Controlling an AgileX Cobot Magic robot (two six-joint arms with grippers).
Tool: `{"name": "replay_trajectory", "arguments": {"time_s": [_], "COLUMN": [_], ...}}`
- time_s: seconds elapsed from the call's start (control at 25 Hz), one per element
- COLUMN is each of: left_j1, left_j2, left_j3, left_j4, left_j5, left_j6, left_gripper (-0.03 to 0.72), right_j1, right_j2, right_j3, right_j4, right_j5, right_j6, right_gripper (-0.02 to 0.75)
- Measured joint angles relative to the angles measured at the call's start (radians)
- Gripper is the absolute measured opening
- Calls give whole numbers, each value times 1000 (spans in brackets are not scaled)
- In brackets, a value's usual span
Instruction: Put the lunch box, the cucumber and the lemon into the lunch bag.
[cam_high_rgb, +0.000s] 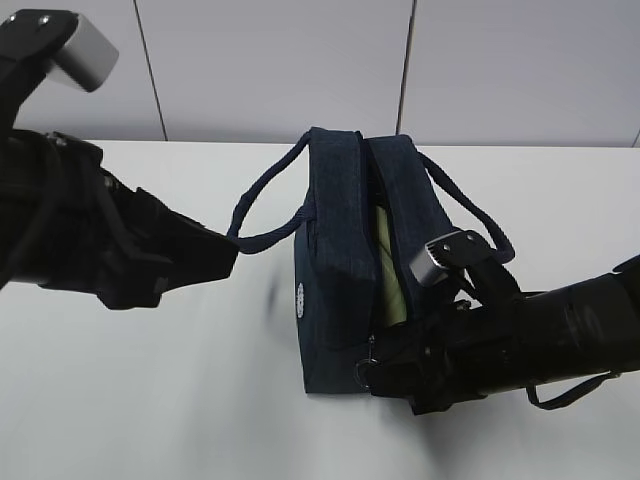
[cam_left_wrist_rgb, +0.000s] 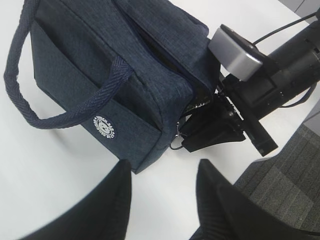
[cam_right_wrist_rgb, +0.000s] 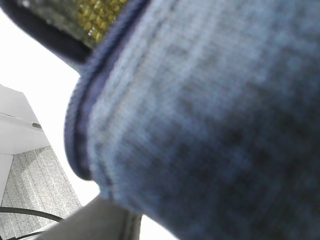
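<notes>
The right gripper (cam_left_wrist_rgb: 192, 135), a black pincer, presses against the near end of the dark navy fabric lunch bag (cam_high_rgb: 340, 260), beside the small silver ring pull (cam_left_wrist_rgb: 176, 145); whether its jaws are pinching anything cannot be told. Its wrist camera shows blurred navy weave filling most of the view. The left gripper (cam_left_wrist_rgb: 162, 195), also black, hovers with its fingers spread above the table to the left of the bag, holding nothing. The boxy bag stands upright on the white table (cam_high_rgb: 150, 400), its top gaping, and a sage-green lid edge (cam_high_rgb: 385, 270) shows inside. One loop handle (cam_high_rgb: 265, 215) stretches toward the left arm.
</notes>
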Motion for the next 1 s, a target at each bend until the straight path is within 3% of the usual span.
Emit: {"name": "replay_trajectory", "arguments": {"time_s": [0.28,0.52,0.64,0.8,1.0], "left_j1": [0,0,0,0,0], "left_j2": [0,0,0,0,0], "left_j3": [0,0,0,0,0], "left_j4": [0,0,0,0,0], "left_j5": [0,0,0,0,0], "left_j6": [0,0,0,0,0], "left_gripper": [292,292,292,292,291], "right_j1": [0,0,0,0,4], "right_j2": [2,2,4,32,63], "right_j3": [0,0,0,4,40], "right_j4": [1,2,5,62,88], "right_j5": [0,-2,5,35,69], "right_j6": [-2,-15,-16,-19,-43], "right_gripper": [38,24,69,183,209]}}
